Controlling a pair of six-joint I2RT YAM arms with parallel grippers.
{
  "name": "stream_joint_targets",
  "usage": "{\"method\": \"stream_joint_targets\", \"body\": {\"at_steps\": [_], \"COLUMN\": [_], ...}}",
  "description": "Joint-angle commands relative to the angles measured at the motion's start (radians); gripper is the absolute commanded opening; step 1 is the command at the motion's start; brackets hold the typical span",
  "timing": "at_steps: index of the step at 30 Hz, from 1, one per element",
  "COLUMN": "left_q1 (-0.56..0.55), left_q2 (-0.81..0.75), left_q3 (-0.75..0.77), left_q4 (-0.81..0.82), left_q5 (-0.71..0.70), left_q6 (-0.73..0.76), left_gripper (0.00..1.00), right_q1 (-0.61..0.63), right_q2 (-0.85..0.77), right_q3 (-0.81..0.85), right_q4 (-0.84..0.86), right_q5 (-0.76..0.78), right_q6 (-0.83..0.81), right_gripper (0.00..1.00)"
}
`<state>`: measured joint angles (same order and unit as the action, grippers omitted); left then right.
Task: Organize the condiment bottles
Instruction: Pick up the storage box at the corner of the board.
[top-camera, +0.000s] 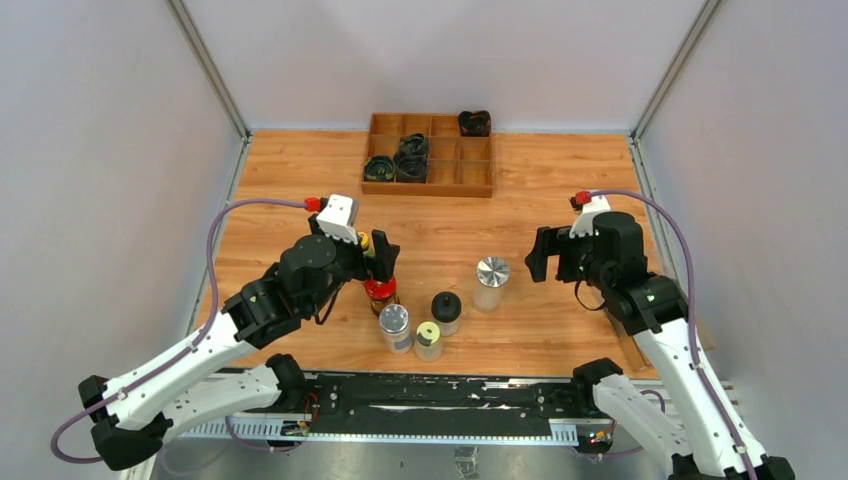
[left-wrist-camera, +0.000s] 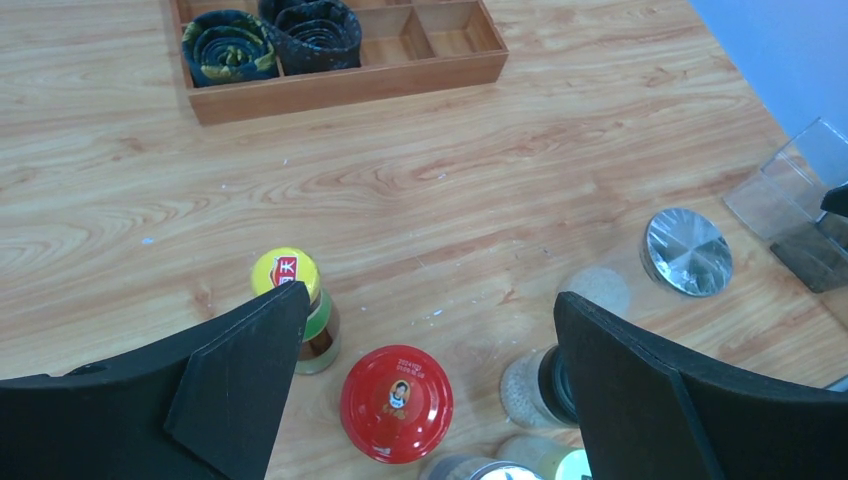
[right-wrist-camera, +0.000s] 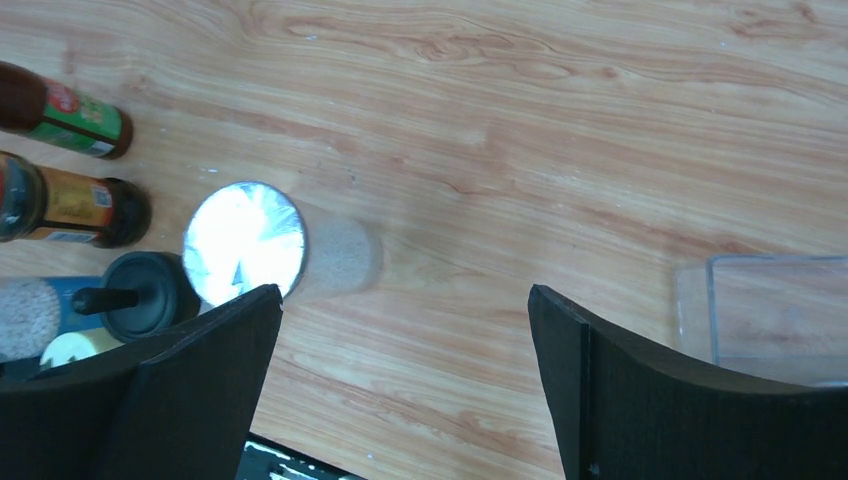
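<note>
A wood-grain table (top-camera: 300, 180) stands inside grey walls. The bottles (top-camera: 415, 315) stand in a loose cluster near its front middle, all upright. The red jar (left-wrist-camera: 396, 403) is just beside the yellow bottle (left-wrist-camera: 286, 272), while one silver jar (top-camera: 492, 272) stands a little apart to the right.

None looks placed anywhere yet, so this reads as the opening approach to a first pick. The left gripper (left-wrist-camera: 430, 295) hovers over the red jar and the yellow bottle with its jaws fully spread, holding and touching nothing. The next move would be for the right gripper to go right to the clear tray, while the left one stays hovering.

The right gripper (right-wrist-camera: 405, 290) hangs beside the silver jar, equally wide and empty.

A clear tray (right-wrist-camera: 760, 300) lies at the right, probably where the bottles should go. A wooden box (top-camera: 428, 190) with dark coils (top-camera: 412, 160) sits at the far edge.
</note>
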<state>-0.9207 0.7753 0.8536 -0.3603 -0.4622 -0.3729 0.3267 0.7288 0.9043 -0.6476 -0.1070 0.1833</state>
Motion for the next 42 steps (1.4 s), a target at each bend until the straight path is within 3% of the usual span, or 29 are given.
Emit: {"method": "stream_joint_targets", "body": {"at_steps": [1, 12, 17, 23, 25, 28, 42], "left_q1": [-0.007, -0.007, -0.007, -0.008, -0.007, -0.008, -0.007], "left_q2": [-0.011, -0.013, -0.016, -0.008, -0.012, -0.018, -0.023], "left_q3": [-0.018, -0.026, -0.050, -0.053, -0.055, -0.064, -0.040], "left_q4": [0.011, -0.021, 0.003, 0.008, 0.009, 0.011, -0.028], "left_q5": [-0.029, -0.002, 0.005, 0.015, 0.014, 0.017, 0.038], "left_q6": [0.008, 0.004, -0.007, -0.007, -0.006, -0.006, 0.015], "left_gripper": [1.00, 1.00, 1.00, 1.00, 1.00, 1.00, 1.00], "right_q1": [0.014, 0.012, 0.004, -0.116, -0.144, -0.170, -0.183], "right_q2": [0.042, 0.137, 0.216, 0.254, 0.270, 0.301, 0.428], "right_q3": [0.023, 0.006, -0.017, -0.074, -0.087, -0.094, -0.088], "right_q4": [-0.048, -0.089, -0.098, -0.066, -0.056, -0.056, -0.083], "right_q5": [0.139, 0.550, 0.671, 0.630, 0.637, 0.672, 0.773], "right_q6": [0.034, 0.174, 0.240, 0.326, 0.344, 0.391, 0.704], "right_gripper": [1.00, 0.99, 0.85, 0.66, 0.67, 0.76, 0.73]}}
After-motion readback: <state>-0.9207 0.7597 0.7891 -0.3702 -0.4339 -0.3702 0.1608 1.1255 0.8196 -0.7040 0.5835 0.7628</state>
